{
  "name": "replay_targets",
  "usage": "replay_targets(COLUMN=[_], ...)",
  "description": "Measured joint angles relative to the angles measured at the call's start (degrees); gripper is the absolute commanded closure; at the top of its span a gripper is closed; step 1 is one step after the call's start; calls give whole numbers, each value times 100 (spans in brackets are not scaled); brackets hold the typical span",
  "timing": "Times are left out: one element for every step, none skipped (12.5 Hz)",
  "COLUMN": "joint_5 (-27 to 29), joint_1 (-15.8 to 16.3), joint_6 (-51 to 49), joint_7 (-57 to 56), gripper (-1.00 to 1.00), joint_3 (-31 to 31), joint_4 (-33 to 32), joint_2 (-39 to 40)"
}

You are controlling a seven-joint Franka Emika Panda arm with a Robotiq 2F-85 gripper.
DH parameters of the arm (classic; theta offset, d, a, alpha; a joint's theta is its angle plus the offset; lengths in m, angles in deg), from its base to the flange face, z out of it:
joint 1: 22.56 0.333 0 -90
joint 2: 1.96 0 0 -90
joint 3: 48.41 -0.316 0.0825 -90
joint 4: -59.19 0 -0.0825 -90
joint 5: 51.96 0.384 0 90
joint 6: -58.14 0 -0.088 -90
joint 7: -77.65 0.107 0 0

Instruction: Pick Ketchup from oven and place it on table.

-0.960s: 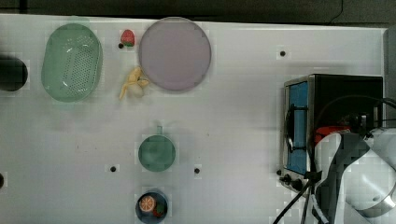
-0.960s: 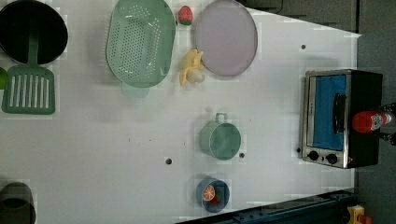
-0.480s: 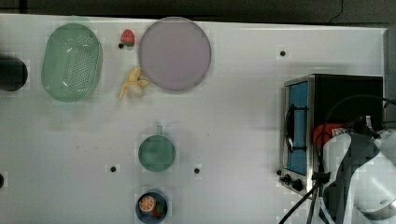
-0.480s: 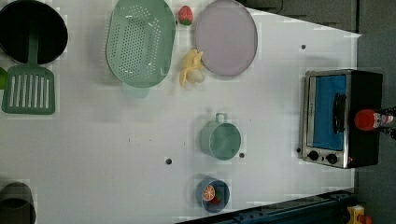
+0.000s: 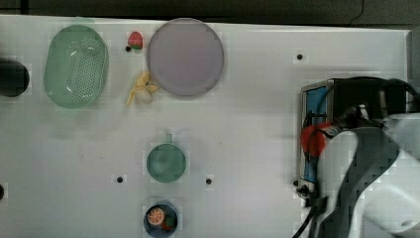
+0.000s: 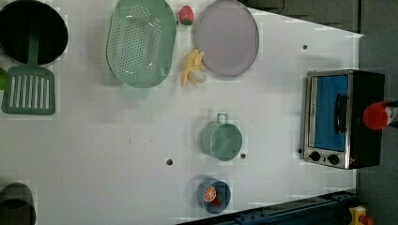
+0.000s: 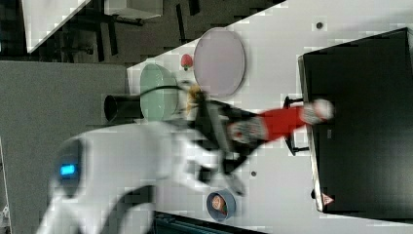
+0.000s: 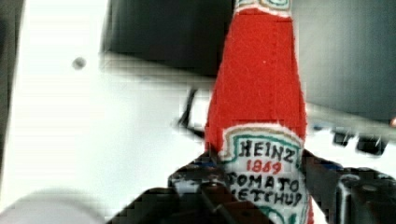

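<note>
My gripper (image 8: pixel 261 186) is shut on the Ketchup (image 8: pixel 259 93), a red bottle with a white label; dark fingers (image 8: pixel 196 179) press on both sides of the label. In the right view the gripper (image 7: pixel 238 134) holds the Ketchup (image 7: pixel 277 124) with its white cap reaching the black oven's (image 7: pixel 360 122) top edge. Seen from the top view, the Ketchup (image 5: pixel 314 139) shows red over the oven's (image 5: pixel 356 91) front, beside my white arm. The left view has the Ketchup (image 6: pixel 375 116) over the oven (image 6: pixel 328 117), whose blue glass door is closed. The white table (image 5: pixel 247 148) spreads to the top view's left.
On the table are a green colander (image 5: pixel 75 66), a strawberry (image 5: pixel 134 39), a purple plate (image 5: pixel 185 56), a banana (image 5: pixel 141 89), a green cup (image 5: pixel 166 162) and a blue bowl of fruit (image 5: pixel 160 218). A black pot (image 6: pixel 33 30) and green spatula (image 6: pixel 29 89) lie at the left view's left.
In the top view my arm and the red bottle have shifted left, over the oven's front. Nothing on the table has moved.
</note>
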Motion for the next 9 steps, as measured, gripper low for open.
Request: replay_targets(joint_5=[78,75,67,-4,3,105,62,49,11], joint_1=[44,23,19,148,252,336,482,512,486], joint_6=[-130,-229,-178,-168,-332,-327,-318,-118,136], joint_7=[79,231,458,700,952,1136,1441,1771,1922], gripper=[-1,-1,-1,-1,-1,-1,-1,-1,-1], joint_3=[-276,-657,-1151,-1390,-1814,-1964,-1969,-2076,-2121], joint_4=[-6,-28,6,17,-151,-392,-638,-1253,-1399], joint_2=[-268,-506,-654,-719,-801,-814,-782,-685,-535])
